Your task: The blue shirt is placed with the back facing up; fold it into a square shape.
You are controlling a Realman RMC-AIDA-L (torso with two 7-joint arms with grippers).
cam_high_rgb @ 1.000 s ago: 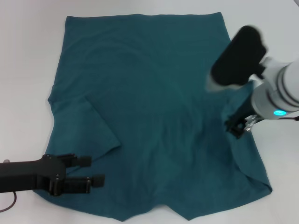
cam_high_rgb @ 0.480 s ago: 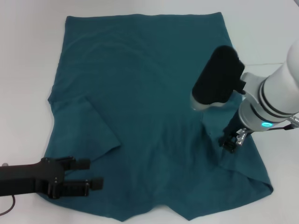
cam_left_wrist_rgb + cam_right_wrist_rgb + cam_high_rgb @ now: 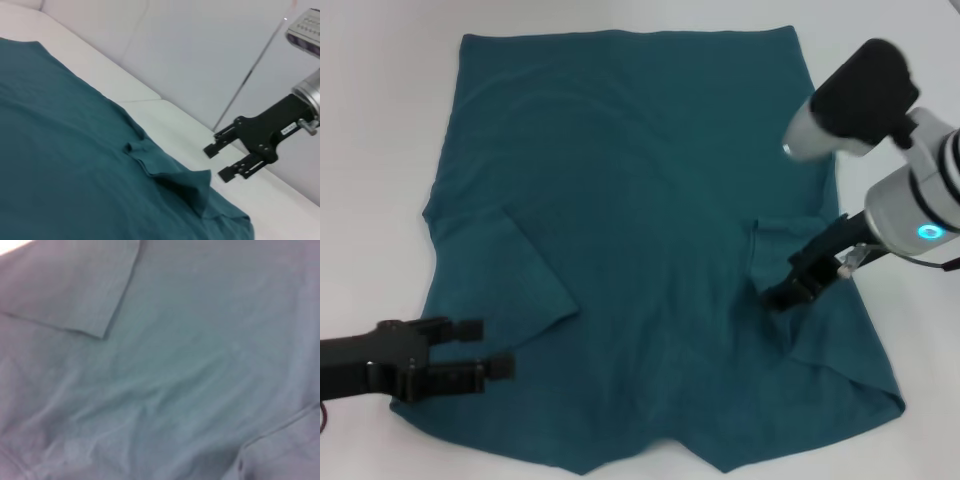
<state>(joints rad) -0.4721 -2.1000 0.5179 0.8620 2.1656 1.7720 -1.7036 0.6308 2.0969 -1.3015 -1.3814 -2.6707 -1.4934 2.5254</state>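
The blue shirt [image 3: 640,200] lies spread out, plain side up, on the white table [image 3: 380,150]. Its left sleeve [image 3: 520,270] is folded inward over the body. The right sleeve [image 3: 785,240] is also turned in, with a small raised crease [image 3: 165,175]. My right gripper [image 3: 798,288] hovers just over that right sleeve, open with nothing between its fingers [image 3: 215,163]. At the shirt's near left corner my left gripper [image 3: 485,348] is open and low. The right wrist view holds only shirt cloth [image 3: 190,370] and a folded sleeve edge [image 3: 85,295].
White table surface [image 3: 910,60] surrounds the shirt on every side. A pale wall [image 3: 190,45] rises behind the table's far edge. My right arm's dark elbow housing [image 3: 860,85] hangs over the shirt's right edge.
My right gripper shifted inward over the right sleeve, which now lies flatter and turned in. The right elbow swung back to the right. The left gripper drew back to the left.
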